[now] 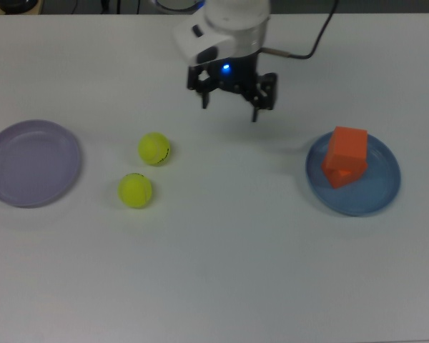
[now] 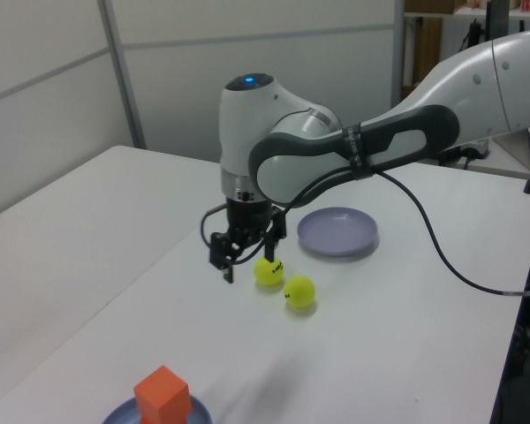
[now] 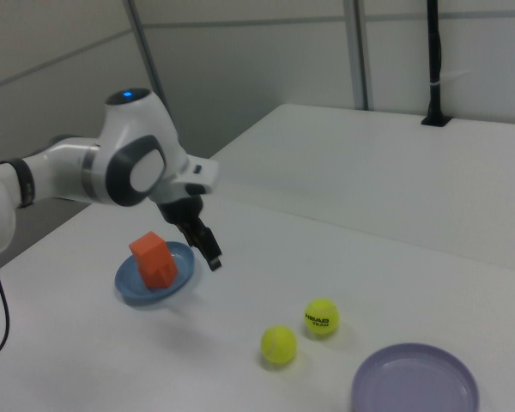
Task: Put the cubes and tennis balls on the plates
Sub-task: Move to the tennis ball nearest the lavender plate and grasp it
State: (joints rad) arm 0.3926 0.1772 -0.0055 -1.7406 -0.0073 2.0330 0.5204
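On the blue plate (image 1: pixel 386 191) at the top view's right, one orange cube (image 1: pixel 347 145) rests on what looks like a second orange cube (image 1: pixel 337 176). The cube (image 3: pixel 153 260) and blue plate (image 3: pixel 129 288) also show in the right view. Two tennis balls (image 1: pixel 154 148) (image 1: pixel 135 190) lie side by side on the table, left of centre. The lavender plate (image 1: pixel 32 163) sits empty at the far left. My gripper (image 1: pixel 230 106) hangs open and empty above the table, up and to the right of the tennis balls (image 2: pixel 268 272) (image 2: pixel 299 291).
The white table carries only these things. A black cable (image 1: pixel 307 50) trails from the arm toward the table's far edge. A second white table and grey wall panels (image 2: pixel 247 79) stand behind in the left view.
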